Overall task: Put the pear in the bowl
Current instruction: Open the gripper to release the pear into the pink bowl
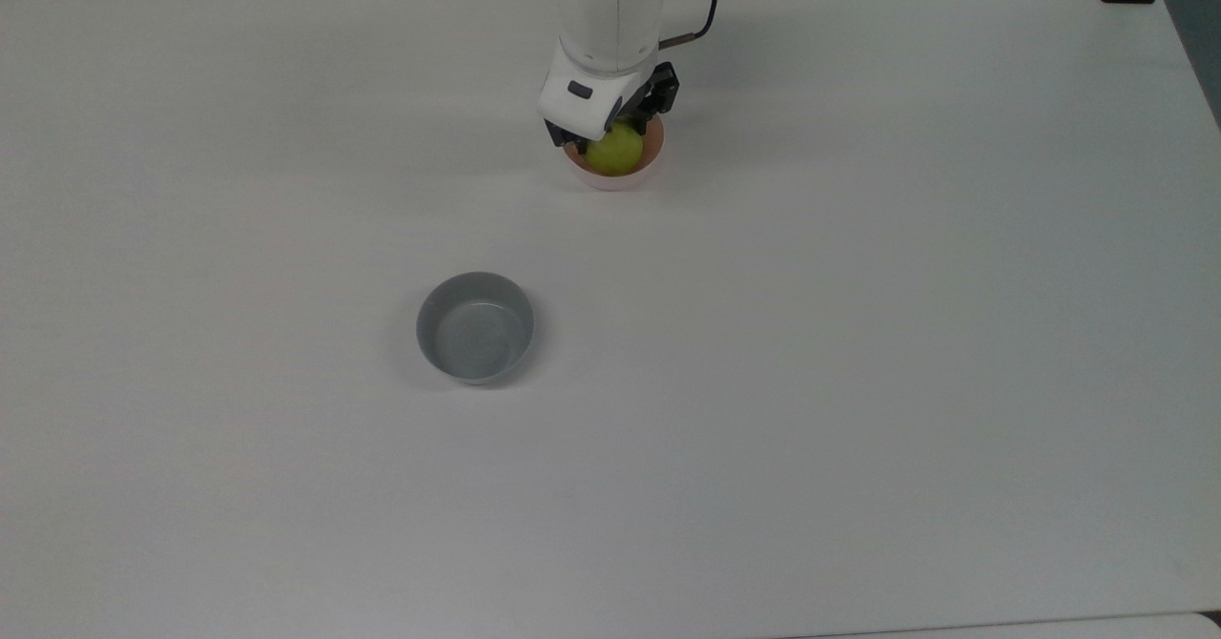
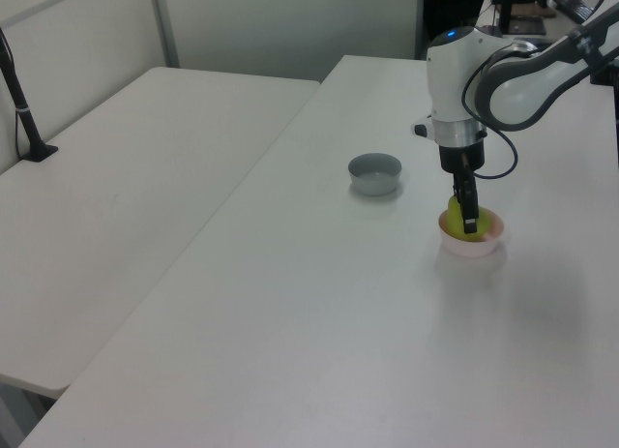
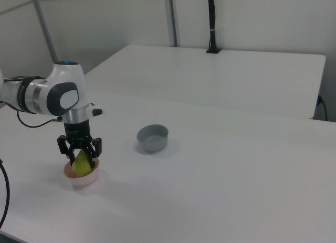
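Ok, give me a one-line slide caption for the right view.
Franka gripper lowers a yellow-green pear into the pale pink plastic bowl, a grey bowl standing apart.

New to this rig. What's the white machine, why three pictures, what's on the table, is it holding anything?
The white machine is a robot arm with a two-finger gripper at its end. The three pictures show the same moment from three fixed cameras: the top view looks down on the table, and the left and right views look across it from opposite sides.

On the white table are two small bowls: a grey bowl standing apart, with nothing in it, and a pink bowl under the gripper.

The gripper is lowered into the pink bowl with a yellow-green pear between its fingers. In the right view the fingers sit on either side of the pear, so it looks held rather than let go. Whether the pear already touches the bowl's bottom cannot be told.
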Controlling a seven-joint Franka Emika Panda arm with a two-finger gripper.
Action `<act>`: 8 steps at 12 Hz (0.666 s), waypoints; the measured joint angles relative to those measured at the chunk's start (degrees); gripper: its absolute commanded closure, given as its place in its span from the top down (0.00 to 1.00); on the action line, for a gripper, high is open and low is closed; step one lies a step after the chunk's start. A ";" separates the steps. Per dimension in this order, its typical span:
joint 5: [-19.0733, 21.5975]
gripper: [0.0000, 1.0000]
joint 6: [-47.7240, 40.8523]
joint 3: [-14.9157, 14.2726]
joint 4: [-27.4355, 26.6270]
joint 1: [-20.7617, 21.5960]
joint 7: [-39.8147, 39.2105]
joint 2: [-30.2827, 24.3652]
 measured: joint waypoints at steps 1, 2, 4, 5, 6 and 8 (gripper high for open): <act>0.00 1.00 0.00 -0.04 0.01 -0.16 0.00 0.00; -0.01 1.00 0.00 -0.05 0.01 -0.47 0.00 0.00; -0.01 1.00 -0.10 -0.05 0.18 -0.69 0.00 -0.09; -0.01 1.00 -0.44 -0.06 0.34 -0.69 0.00 -0.19; -0.01 1.00 -1.37 -0.06 0.74 -0.69 0.00 -0.32; -0.01 1.00 -4.07 -0.06 2.33 -0.72 0.00 -0.80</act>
